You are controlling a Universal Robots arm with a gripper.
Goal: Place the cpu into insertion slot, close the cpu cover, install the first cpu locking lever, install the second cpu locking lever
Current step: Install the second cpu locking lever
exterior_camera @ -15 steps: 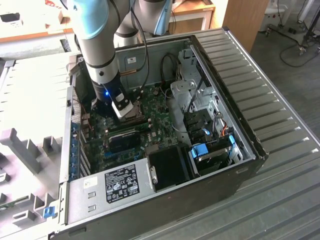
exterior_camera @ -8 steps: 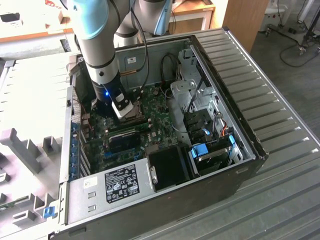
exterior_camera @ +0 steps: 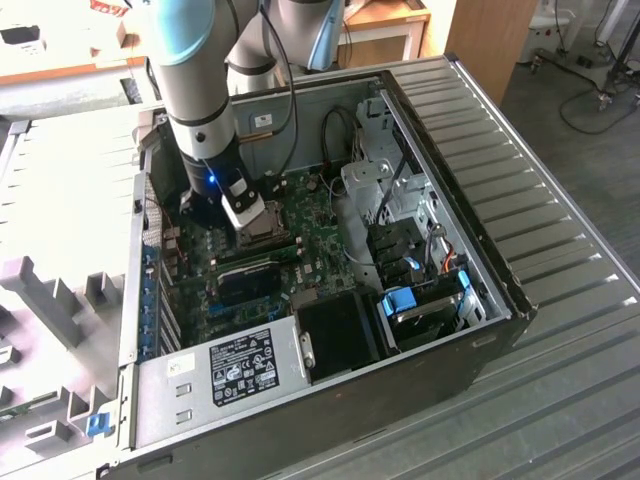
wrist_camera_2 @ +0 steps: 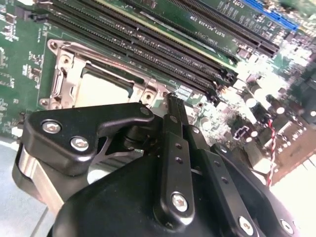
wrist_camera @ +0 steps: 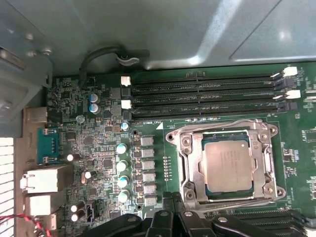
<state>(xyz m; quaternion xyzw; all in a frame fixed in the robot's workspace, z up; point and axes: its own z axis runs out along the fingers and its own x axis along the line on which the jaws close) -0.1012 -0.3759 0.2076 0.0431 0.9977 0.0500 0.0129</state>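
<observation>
Overhead, the open black computer case (exterior_camera: 470,330) is lying on a ribbed grey metal table (exterior_camera: 560,170), holding the green motherboard (wrist_camera: 98,128). The black-framed square insertion slot (wrist_camera: 174,148) is sitting beside the long black memory slots (wrist_camera: 202,94), with the thin grey metal cpu cover (wrist_camera: 190,163) lying closed over the silver-tan square cpu (wrist_camera: 227,165). The black gripper (wrist_camera_2: 170,101) is hovering just above, fingertips pressed together, empty.
</observation>
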